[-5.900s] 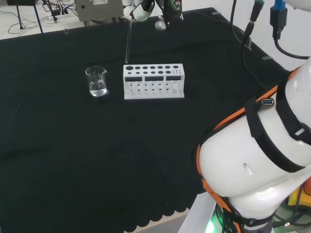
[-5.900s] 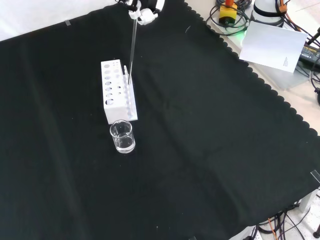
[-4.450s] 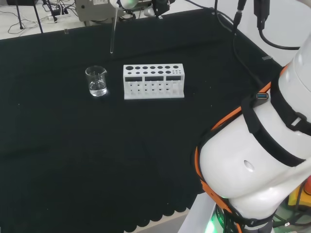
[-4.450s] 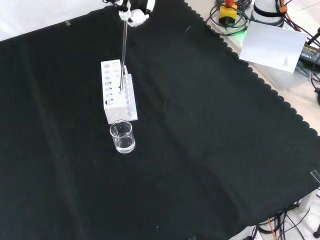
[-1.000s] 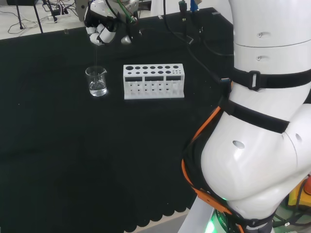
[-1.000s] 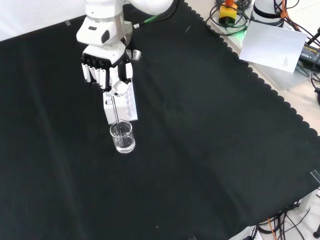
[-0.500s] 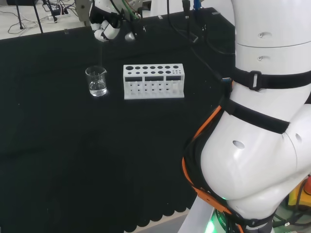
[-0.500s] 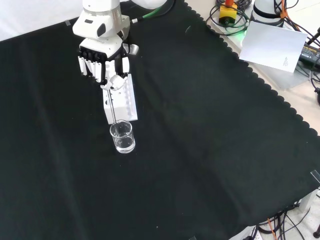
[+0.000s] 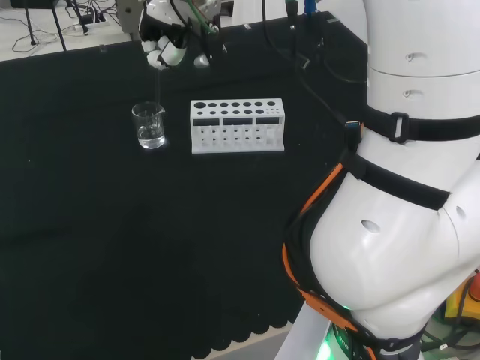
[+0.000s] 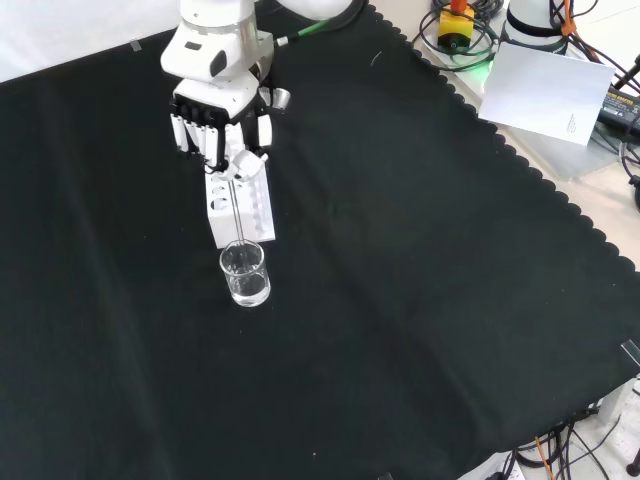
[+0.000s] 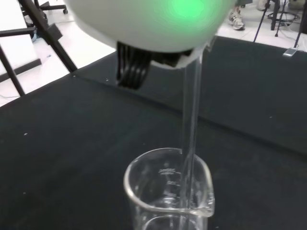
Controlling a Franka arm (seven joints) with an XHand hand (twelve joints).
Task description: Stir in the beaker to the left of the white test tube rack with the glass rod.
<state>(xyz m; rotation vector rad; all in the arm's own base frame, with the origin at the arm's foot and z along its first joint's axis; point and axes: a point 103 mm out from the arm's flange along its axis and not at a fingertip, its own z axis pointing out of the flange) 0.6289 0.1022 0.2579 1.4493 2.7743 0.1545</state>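
i've got the hand (image 10: 222, 128) curled round the glass rod (image 11: 191, 139), its tip inside the beaker (image 10: 245, 274) left of the rack (image 9: 237, 125), so small circles, off the wall.

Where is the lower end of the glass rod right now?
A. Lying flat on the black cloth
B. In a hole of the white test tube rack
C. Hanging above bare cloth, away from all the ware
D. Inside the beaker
D. In the wrist view the glass rod runs down from the hand past the rim of the beaker and inside it; in the head view the white test tube rack stands beside the beaker.
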